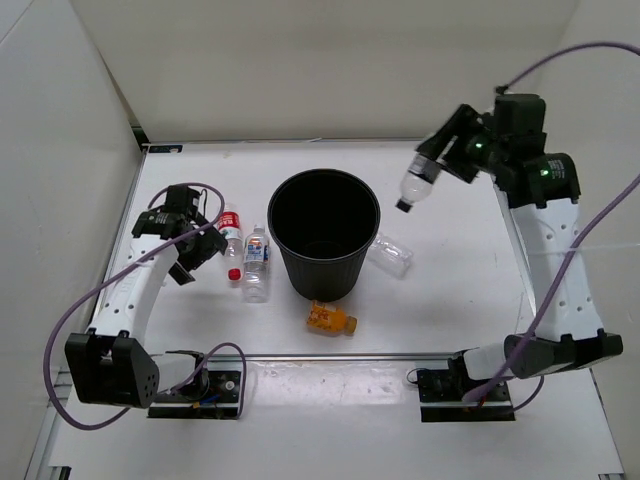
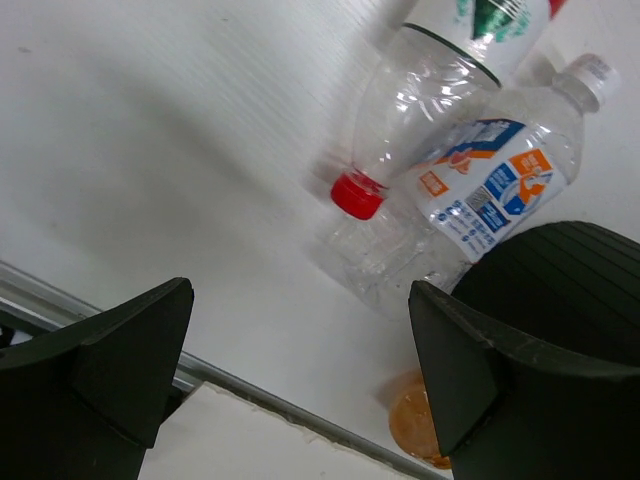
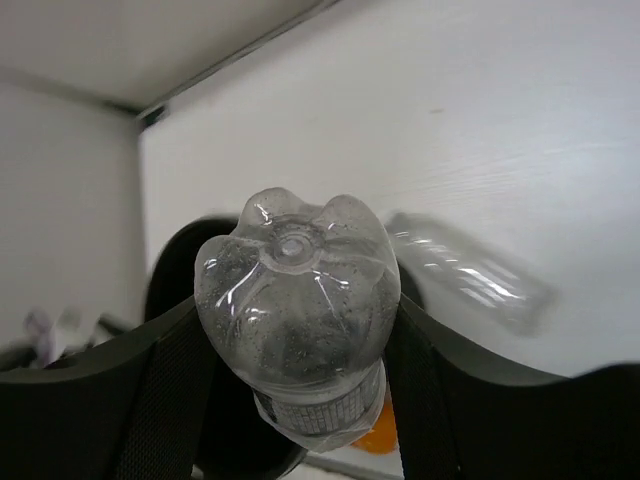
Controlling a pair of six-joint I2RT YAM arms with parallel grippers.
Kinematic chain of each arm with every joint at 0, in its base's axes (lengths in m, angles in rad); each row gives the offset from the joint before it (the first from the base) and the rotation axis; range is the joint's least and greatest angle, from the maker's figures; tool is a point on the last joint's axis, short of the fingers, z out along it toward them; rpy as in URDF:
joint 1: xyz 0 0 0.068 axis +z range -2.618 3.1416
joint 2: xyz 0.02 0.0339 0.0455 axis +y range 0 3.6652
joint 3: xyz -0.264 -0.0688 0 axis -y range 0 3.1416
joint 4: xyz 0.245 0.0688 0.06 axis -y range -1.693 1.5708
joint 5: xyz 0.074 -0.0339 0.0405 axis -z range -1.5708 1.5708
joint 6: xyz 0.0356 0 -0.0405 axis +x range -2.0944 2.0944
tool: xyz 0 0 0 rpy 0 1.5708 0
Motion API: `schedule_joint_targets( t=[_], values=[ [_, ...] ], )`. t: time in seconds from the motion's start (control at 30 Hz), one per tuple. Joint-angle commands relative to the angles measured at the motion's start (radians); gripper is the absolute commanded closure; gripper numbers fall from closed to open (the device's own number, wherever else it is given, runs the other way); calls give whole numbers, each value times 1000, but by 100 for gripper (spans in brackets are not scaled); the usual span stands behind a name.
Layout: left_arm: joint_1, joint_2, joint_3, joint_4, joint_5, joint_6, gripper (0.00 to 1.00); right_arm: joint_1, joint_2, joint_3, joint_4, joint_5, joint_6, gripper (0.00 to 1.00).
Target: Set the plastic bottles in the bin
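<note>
The black bin stands mid-table. My right gripper is shut on a clear black-capped bottle, held in the air to the right of the bin's rim, cap downward. The right wrist view shows that bottle's base between the fingers. A red-labelled bottle and a blue-white labelled bottle lie left of the bin. My left gripper hovers open just left of them, with nothing between its fingers. A plain clear bottle lies right of the bin, and an orange bottle in front of it.
White walls enclose the table on the left, back and right. A metal rail runs along the front edge, with both arm bases in front of it. Purple cables loop from each arm.
</note>
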Motion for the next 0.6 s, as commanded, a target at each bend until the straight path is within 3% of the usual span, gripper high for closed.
schedule_joint_targets(
  t=[0.0,0.03,0.13,0.2,0.27,0.3,0.37,0.57],
  values=[
    [6,12,-5,104,93,34,0,176,32,71,92,-55,-65,67],
    [6,12,-14,142,104,34,0,255,49,86,93,-41,-105,65],
    [6,55,6,181,115,54,0,372,153,135,51,-78,-157,45],
    [-3,76,18,181,75,54,0,441,193,169,8,-115,-183,23],
    [-14,87,18,210,62,64,0,483,261,259,-88,-56,-164,0],
    [-14,100,18,222,62,64,0,483,275,369,-163,-16,-163,0],
    [-14,110,18,257,62,90,0,483,247,396,-173,45,-179,0],
    [-25,228,3,371,127,201,0,440,74,261,-98,-12,-193,0]
  ],
)
